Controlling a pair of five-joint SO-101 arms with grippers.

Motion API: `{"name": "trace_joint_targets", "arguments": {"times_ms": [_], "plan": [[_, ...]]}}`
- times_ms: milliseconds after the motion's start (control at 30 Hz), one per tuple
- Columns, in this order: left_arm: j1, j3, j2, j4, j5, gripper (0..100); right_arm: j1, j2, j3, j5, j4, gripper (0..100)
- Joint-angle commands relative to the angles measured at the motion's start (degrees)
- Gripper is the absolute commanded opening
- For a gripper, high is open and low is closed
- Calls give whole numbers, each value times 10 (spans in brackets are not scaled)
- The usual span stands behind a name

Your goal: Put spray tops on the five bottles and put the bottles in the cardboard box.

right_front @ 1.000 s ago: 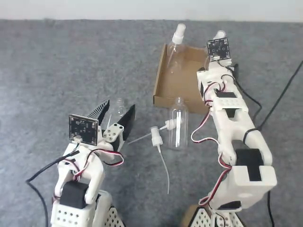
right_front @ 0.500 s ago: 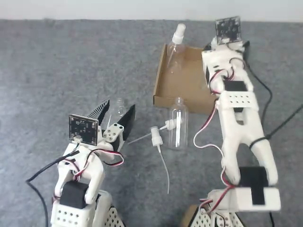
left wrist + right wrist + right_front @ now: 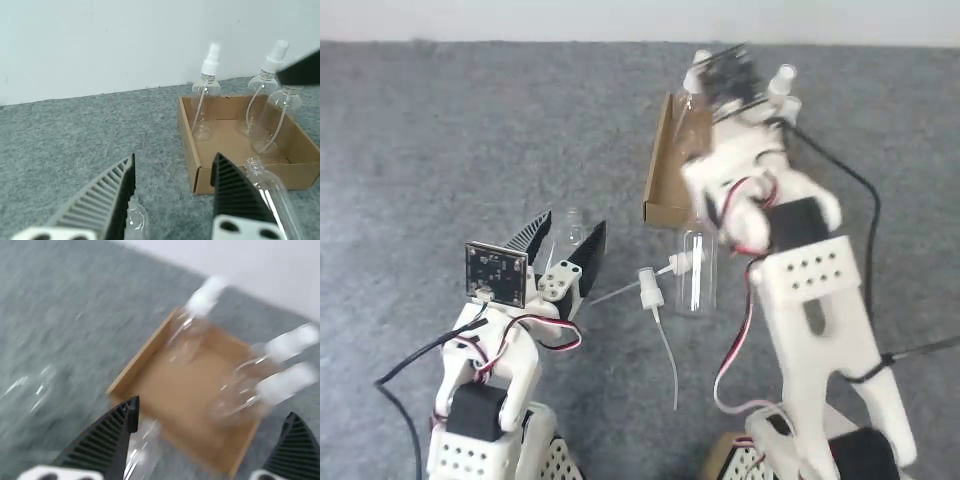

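**High view:** The left gripper (image 3: 570,222) is holding its jaws spread wide around a small uncapped bottle (image 3: 575,228) that is standing on the grey table (image 3: 440,130). It is gripping nothing. The right arm is stretching over the cardboard box (image 3: 658,175). A second uncapped bottle (image 3: 697,272) is lying just in front of the box's near wall, with a loose spray top (image 3: 649,287) beside it. The arm is passing high beside that lying bottle, but a brush lower down could set it rolling or sweep the top's thin tube aside.

**Left wrist view:** The open left gripper (image 3: 175,160) is framing the box (image 3: 189,135), where three capped bottles (image 3: 205,95) are standing upright. The small bottle (image 3: 135,220) is sitting low between the fingers, nearer one than the other. If the jaws close unevenly, the nearer finger is likely to tip the light, empty bottle before the grip forms.

**Right wrist view:** The right gripper (image 3: 212,412) is hanging above the box (image 3: 142,365) with its jaws released wide and holding nothing. The capped bottles (image 3: 192,325) are crowding the far side of the box. A descent here risks toppling them, and a fallen one could block the space the last two bottles need.
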State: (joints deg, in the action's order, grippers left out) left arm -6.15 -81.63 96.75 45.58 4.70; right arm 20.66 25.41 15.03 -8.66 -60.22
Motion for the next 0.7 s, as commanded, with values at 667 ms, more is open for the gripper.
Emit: {"name": "trace_joint_targets", "arguments": {"times_ms": [667], "plan": [[4,3,6,-12,-1,225,108,39,347,140,216,373]]}}
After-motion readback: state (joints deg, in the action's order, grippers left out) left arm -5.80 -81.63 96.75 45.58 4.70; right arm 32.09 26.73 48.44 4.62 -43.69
